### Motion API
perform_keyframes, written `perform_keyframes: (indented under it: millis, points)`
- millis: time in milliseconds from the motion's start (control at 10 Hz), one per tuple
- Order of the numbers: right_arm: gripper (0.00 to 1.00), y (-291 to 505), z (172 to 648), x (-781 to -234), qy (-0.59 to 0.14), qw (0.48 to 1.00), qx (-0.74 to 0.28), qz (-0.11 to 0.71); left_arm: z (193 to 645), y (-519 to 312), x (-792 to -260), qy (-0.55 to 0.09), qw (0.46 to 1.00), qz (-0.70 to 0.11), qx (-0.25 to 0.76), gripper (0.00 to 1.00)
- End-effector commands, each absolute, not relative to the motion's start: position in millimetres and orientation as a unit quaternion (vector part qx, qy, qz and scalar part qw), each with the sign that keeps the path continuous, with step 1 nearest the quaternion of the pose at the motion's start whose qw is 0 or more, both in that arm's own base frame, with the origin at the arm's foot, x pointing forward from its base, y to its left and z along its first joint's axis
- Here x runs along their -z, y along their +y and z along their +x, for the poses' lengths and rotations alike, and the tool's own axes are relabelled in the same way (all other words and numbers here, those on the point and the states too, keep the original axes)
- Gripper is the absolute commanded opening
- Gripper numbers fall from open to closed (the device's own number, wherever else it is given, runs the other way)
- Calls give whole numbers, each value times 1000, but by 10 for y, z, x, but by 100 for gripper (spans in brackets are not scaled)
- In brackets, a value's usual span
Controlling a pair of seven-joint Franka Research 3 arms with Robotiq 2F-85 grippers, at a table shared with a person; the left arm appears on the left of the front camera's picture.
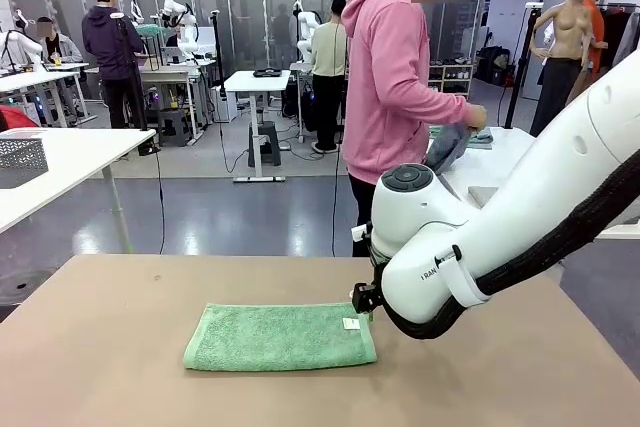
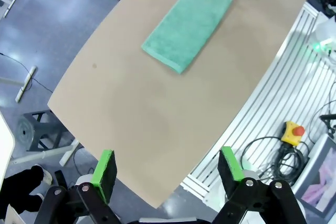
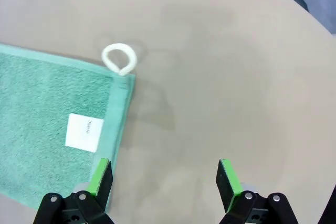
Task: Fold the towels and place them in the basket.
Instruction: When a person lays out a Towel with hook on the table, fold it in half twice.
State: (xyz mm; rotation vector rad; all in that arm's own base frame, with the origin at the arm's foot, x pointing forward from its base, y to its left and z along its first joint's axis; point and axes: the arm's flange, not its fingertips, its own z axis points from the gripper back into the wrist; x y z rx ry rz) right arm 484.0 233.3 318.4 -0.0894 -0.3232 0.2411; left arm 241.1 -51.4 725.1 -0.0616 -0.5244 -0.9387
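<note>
The mint green towel (image 1: 280, 337) lies folded and flat on the brown table, with its white loop (image 3: 119, 59) and white label (image 3: 84, 132) at the right end. My right gripper (image 3: 165, 178) hangs open just above that end; one finger (image 3: 101, 177) is over the towel's edge and the other over bare table. My left gripper (image 2: 168, 170) is open high above the near table edge, far from the towel (image 2: 189, 24). A person in a pink hoodie behind the table holds the grey-blue towel (image 1: 452, 143). The dark mesh basket (image 1: 20, 162) stands on a white table at far left.
The brown table (image 1: 110, 347) is bare around the towel. My right arm's white body (image 1: 470, 247) covers the table's right side. A red-and-yellow stop button (image 2: 294, 131) and cables lie on the ribbed metal platform beside the table.
</note>
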Motion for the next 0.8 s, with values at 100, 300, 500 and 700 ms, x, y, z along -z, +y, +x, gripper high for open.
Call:
perform_keyframes:
  millis: [100,300,500,700]
  points:
    - [100,2408,4926,-3007,-168,983,-73,6,2403,-496,-7229,-252,861,-24,442,97]
    - [100,2439,4917,-2968,-171,982,-77,33,2403,-496,-7229,-252,861,-24,442,97]
    - [100,2504,4844,-3005,-174,979,-93,40,2403,-496,-7229,-252,861,-24,442,97]
    - [100,2545,4923,-2899,-154,983,-93,43,2403,-496,-7229,-252,861,-24,442,97]
